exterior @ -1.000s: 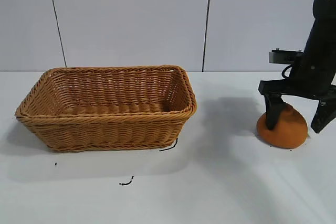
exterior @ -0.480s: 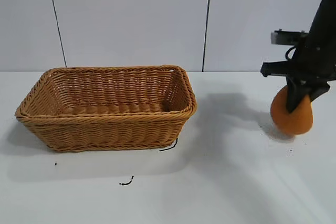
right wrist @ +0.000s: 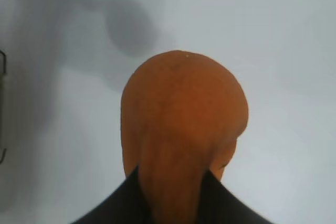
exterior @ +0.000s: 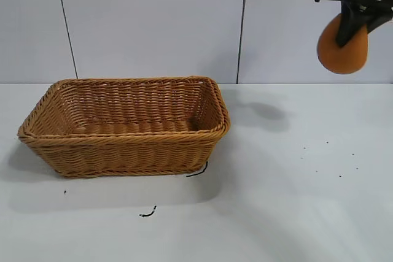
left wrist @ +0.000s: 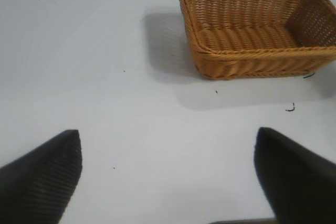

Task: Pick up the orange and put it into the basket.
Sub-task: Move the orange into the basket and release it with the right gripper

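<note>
My right gripper (exterior: 355,24) is shut on the orange (exterior: 342,50), a dull-orange rounded lump that hangs below the fingers high above the table at the far right. In the right wrist view the orange (right wrist: 184,124) fills the middle, pinched between the dark fingers (right wrist: 115,208). The tan wicker basket (exterior: 209,132) stands on the table at the left, well apart from the orange; it also shows in the left wrist view (left wrist: 210,61). My left gripper (left wrist: 168,182) is open and empty over bare table, away from the basket.
The white table (exterior: 276,200) carries small black marks (exterior: 147,213) in front of the basket and a few dark specks at the right. A pale panelled wall stands behind.
My right gripper closed on the orange, lifted it off the table and raised it high. The basket has not moved.
</note>
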